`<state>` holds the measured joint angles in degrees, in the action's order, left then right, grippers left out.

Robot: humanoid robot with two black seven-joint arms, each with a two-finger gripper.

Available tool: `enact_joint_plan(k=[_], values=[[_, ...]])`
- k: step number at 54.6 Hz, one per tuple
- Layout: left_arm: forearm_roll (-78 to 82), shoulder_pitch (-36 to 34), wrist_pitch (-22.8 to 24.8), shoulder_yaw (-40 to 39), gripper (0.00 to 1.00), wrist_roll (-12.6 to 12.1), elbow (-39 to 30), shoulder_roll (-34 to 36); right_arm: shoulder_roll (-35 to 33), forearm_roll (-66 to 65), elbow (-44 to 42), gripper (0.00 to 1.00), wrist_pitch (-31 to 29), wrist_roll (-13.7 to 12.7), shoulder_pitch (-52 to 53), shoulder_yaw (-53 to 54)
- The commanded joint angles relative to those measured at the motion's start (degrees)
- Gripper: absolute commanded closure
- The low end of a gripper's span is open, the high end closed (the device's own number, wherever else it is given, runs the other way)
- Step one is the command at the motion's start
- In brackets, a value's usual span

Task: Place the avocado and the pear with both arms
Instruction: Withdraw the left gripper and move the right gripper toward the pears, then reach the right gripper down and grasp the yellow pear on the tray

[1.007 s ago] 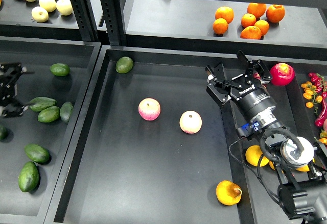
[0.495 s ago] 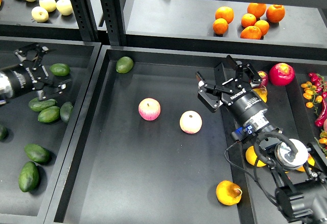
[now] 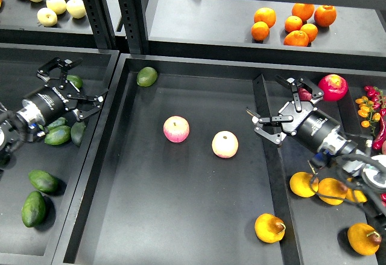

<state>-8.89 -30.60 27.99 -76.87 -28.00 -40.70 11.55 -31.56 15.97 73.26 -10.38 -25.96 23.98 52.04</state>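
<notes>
Two black robot arms reach over a row of dark fruit trays, both with their fingers spread and nothing between them. The left gripper [image 3: 75, 87] hangs above the left-hand tray [image 3: 102, 66], its jaws splayed wide over a small cluster of avocados; directly beneath and just behind it lie a lighter green avocado [image 3: 75, 81] and several darker ones, among them an elongated dark green avocado [image 3: 57, 135] close below the wrist. Farther down from that gripper, well apart from it, rest two more dark avocados, one [image 3: 43, 181] near the tray's lower middle and one [image 3: 34, 209] at its bottom edge. The right gripper [image 3: 280, 108] is open as well, poised above the divider [image 3: 265, 150] between the central tray [image 3: 151, 217] and the right-hand tray, empty. A red apple [image 3: 333, 87] sits just beyond it to the right. The pear [image 3: 269, 227], orange-yellow with a brown stem end, lies in the central tray well below that gripper, near the tray's lower right corner. Similar yellow pears [image 3: 303, 184] lie in the right-hand tray beside the arm's forearm. Between the two grippers, in the central tray, stand two pink-and-yellow apples [image 3: 176, 129], with a small rounder avocado [image 3: 146, 76] at the tray's far edge. Oranges [image 3: 293, 22] sit on the shelf behind the right gripper.
</notes>
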Motion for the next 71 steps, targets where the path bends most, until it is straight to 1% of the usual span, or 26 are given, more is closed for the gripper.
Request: enact_joint_plan(k=[1, 13, 25, 31, 40, 51, 54, 71], values=[[0.0, 2.7, 0.0, -1.8, 0.01, 0.0, -0.7, -2.5, -3.5, -1.5, 0.0, 0.00, -3.9, -2.0, 2.8, -7.1], [0.0, 6.2, 0.0, -3.0, 0.01, 0.0, -1.8, -3.9, -7.4, -6.8, 0.0, 0.00, -10.4, -2.0, 8.6, -16.4], [-0.1, 7.3, 0.0, -6.4, 0.01, 0.0, -4.6, -6.4, -12.6, -8.6, 0.1, 0.00, -17.6, -2.0, 18.6, -27.8], [-0.1, 7.7, 0.0, -7.9, 0.01, 0.0, -5.8, -8.1, -14.1, -11.2, -0.1, 0.00, -17.6, -2.0, 23.3, -32.5], [-0.1, 8.1, 0.0, -9.9, 0.01, 0.0, -6.4, -11.4, -14.1, -15.3, -0.3, 0.00, -17.6, -2.0, 28.4, -39.1], [-0.1, 10.7, 0.0, -10.0, 0.01, 0.0, -8.7, -11.5, -13.8, -22.6, -0.7, 0.00, -17.6, -2.0, 30.3, -43.0], [-0.1, 11.9, 0.0, -10.0, 0.01, 0.0, -9.0, -11.5, -13.4, -26.6, -1.8, 0.00, -17.6, -2.0, 30.4, -43.4], [-0.1, 15.7, 0.0, -10.0, 0.01, 0.0, -12.6, -11.5, -10.9, -35.7, -3.9, 0.00, -17.6, -2.0, 30.5, -46.1]])
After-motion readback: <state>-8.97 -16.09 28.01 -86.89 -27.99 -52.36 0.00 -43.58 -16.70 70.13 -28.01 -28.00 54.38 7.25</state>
